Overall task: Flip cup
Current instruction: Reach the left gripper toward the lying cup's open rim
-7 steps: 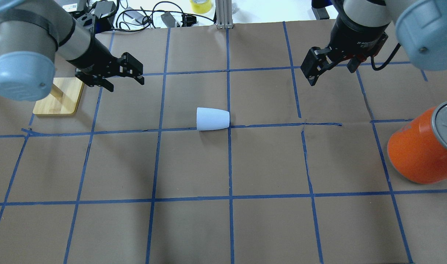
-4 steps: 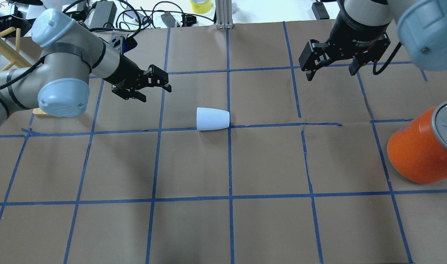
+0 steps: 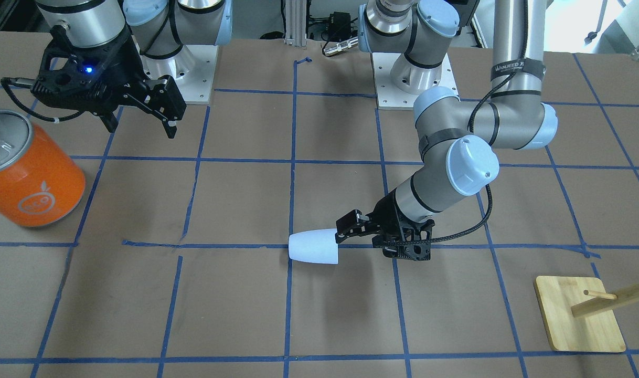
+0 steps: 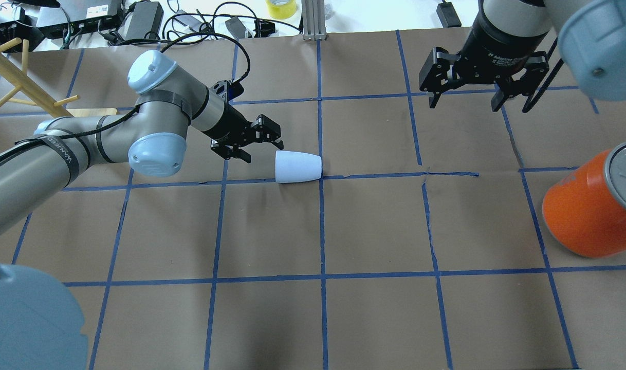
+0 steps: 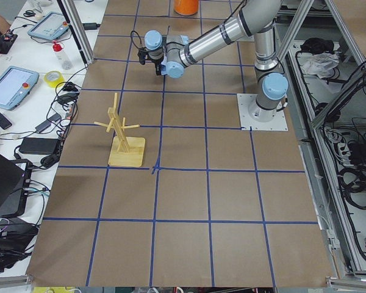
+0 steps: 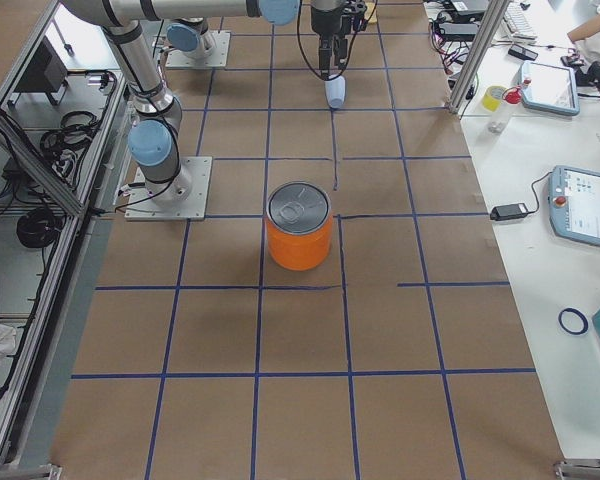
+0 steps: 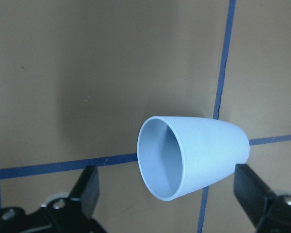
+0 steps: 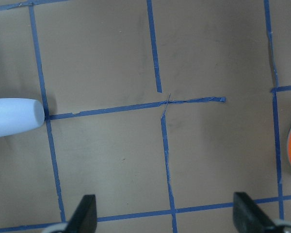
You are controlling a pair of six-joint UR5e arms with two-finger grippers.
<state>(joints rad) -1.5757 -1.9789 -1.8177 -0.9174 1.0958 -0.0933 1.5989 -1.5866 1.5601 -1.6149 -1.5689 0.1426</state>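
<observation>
The pale lavender-blue cup [image 4: 297, 167] lies on its side near the table's middle, with its wide mouth toward my left arm. It also shows in the front view [image 3: 313, 247] and the right side view [image 6: 335, 93]. My left gripper [image 4: 261, 147] is open and empty, low over the table just short of the mouth, not touching it. In the left wrist view the cup [image 7: 194, 155] faces the camera with its open mouth, between and just ahead of the fingers [image 7: 87, 187]. My right gripper [image 4: 464, 100] is open and empty, high at the back right.
A large orange can [image 4: 585, 210] with a silver lid stands at the right edge and shows in the front view [image 3: 28, 178]. A wooden peg stand [image 4: 30, 82] on a bamboo base [image 3: 579, 320] stands at the far left. Cables and boxes lie beyond the far edge.
My left arm has swung right and down from the back left, so its open gripper is now at the cup's mouth. The right gripper has turned a little in place. The cup has not moved.
</observation>
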